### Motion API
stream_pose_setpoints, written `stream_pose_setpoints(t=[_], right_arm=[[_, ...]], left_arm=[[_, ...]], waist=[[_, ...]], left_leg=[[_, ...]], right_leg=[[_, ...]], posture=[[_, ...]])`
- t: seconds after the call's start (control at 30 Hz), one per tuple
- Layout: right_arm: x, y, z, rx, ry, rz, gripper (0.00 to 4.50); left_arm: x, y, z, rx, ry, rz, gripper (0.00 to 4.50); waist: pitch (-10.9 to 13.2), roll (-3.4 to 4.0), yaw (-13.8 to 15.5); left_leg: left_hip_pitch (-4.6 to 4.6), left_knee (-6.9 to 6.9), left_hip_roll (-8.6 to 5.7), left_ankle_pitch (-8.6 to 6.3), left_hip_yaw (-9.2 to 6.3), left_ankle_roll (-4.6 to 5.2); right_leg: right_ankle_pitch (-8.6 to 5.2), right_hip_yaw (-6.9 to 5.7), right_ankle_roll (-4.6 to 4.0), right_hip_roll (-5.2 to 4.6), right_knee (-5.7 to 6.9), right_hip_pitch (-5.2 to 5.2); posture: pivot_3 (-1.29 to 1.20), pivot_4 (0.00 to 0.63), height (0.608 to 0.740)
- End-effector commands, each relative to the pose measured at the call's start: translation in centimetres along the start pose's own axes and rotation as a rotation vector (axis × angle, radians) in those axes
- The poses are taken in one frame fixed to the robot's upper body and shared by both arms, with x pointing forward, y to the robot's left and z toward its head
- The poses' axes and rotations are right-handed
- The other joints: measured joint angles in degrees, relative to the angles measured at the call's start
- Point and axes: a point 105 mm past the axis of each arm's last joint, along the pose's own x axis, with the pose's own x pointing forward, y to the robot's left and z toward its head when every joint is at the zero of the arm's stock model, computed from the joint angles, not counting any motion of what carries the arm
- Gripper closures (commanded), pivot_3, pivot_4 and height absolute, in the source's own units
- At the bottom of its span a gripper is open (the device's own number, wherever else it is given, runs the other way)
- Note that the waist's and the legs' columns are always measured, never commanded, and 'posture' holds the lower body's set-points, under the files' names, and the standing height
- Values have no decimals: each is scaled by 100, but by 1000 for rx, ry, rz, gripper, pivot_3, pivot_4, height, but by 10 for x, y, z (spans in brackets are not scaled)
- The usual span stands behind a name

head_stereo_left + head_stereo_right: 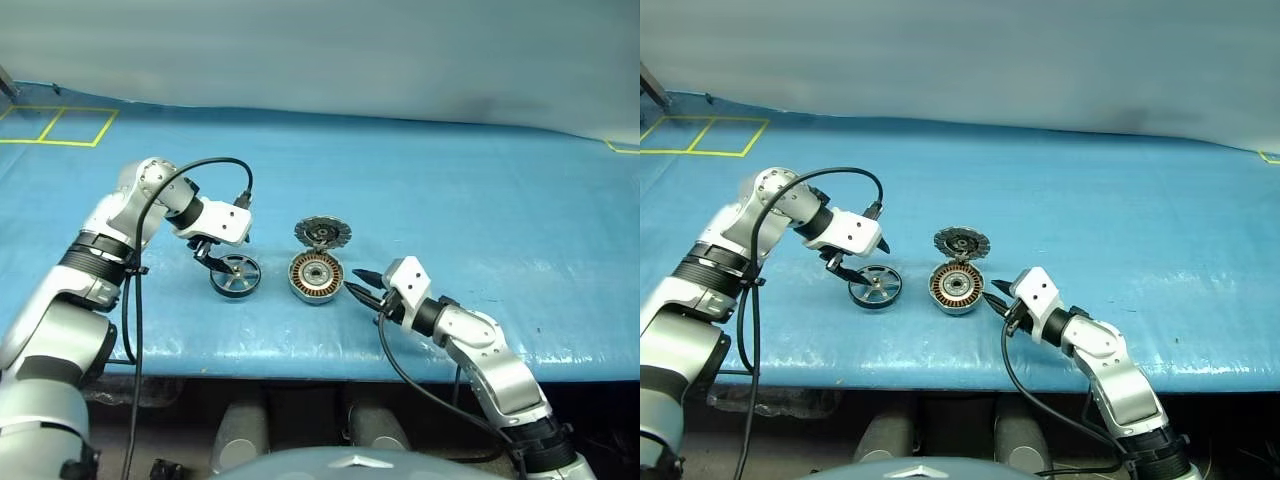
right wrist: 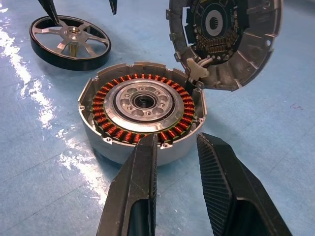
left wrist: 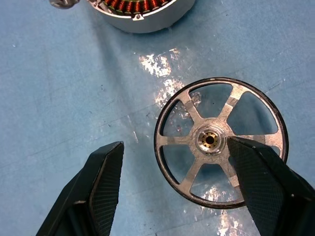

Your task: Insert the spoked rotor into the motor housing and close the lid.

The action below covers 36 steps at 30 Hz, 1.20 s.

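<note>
The spoked rotor [image 1: 235, 275], a dark-rimmed wheel with silver spokes and a brass hub, lies flat on the blue table left of the motor housing [image 1: 316, 278]. The housing shows its copper windings and silver hub. Its lid [image 1: 322, 234] stands open, hinged at the far rim. My left gripper [image 3: 174, 147] hovers open over the rotor, pointing down; one finger [image 3: 261, 182] is above the spokes beside the hub, the other [image 3: 106, 182] is outside the rim. My right gripper [image 2: 177, 140] sits just right of the housing, pointing at its side wall, fingers slightly apart and empty.
A blue sheet [image 1: 450, 200] covers the table, whose front edge [image 1: 300, 365] runs close below the parts. Yellow tape squares [image 1: 60, 125] mark the far left corner. A black cable [image 1: 135, 290] hangs from my left arm.
</note>
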Motion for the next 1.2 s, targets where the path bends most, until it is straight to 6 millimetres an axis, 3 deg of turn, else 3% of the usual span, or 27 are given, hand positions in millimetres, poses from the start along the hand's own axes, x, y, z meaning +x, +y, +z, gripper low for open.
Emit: stream_pose_setpoints(t=[0.03, 0.27, 1.2], right_arm=[[-5, -2, 11, -35, -27, 3, 3168], [-8, -3, 13, -61, 12, 55, 3168], [-6, -2, 17, -68, 3, 54, 3168]], left_arm=[[-24, 10, 9, 25, 85, 1, 854], [-22, 17, 25, 80, 151, -51, 854], [16, -4, 7, 113, 216, -177, 854]], waist=[[0, 0, -2], [0, 1, -17], [0, 0, -19]], left_leg=[[-2, 1, 0, 0, -1, 0], [0, -1, -1, 0, -1, 1], [-2, 1, 0, 0, -2, 1]], right_leg=[[0, 0, 0, 0, -1, -1], [0, 1, 1, -1, -4, 1], [0, 2, 0, 1, -2, -1]], posture=[[0, 150, 740], [0, 150, 740], [0, 150, 740]])
